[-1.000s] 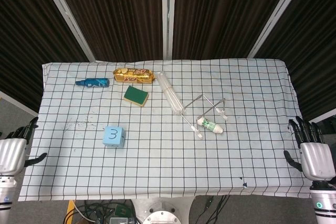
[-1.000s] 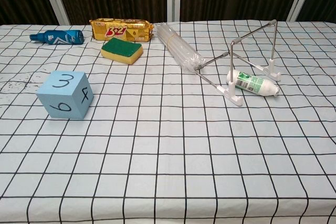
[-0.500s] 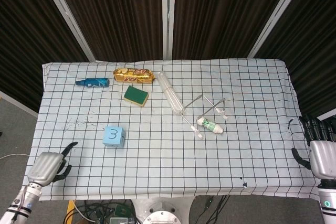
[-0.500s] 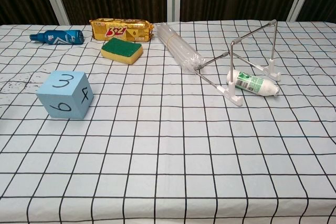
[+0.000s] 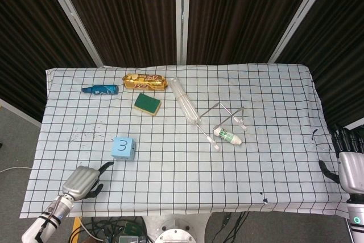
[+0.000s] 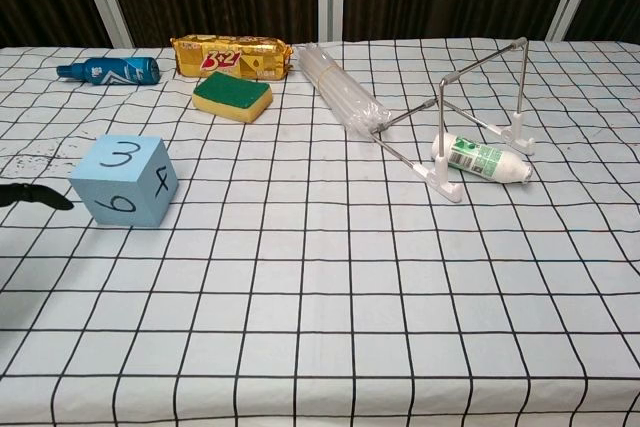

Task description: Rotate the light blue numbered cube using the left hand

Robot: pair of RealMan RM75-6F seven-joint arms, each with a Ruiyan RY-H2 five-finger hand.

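Task status: early approach, judged from the scene; the rotation is not yet begun.
Light blue numbered cube point(image 5: 123, 147): sitting flat on the tabletop point(image 5: 273, 157) in the left near area, with 3 facing up and 6 and 4 showing on its near sides in the chest view. Nothing is touching it.
Left hand point(image 5: 83, 181): hovering over the near-left edge of the tabletop, near the cube but apart from it, on its near-left side. It is holding nothing; a dark fingertip is pointing toward the cube, and the fingers are lying partly curled under the silver back of the hand. In the chest view only a dark fingertip is showing at the left edge, just beside the cube.
Right hand point(image 5: 351, 166): waiting off the right edge of the tabletop, fingers spread, holding nothing.
Other items: a green sponge point(image 5: 148, 104), a gold snack packet point(image 5: 145, 81) and a blue bottle point(image 5: 100, 89) are lying at the far left; a wire stand point(image 5: 224, 116) with a small white bottle point(image 5: 228, 136) is standing at centre right.
Work remaining: reaching the cube, taking hold of its sides, turning it, and releasing.
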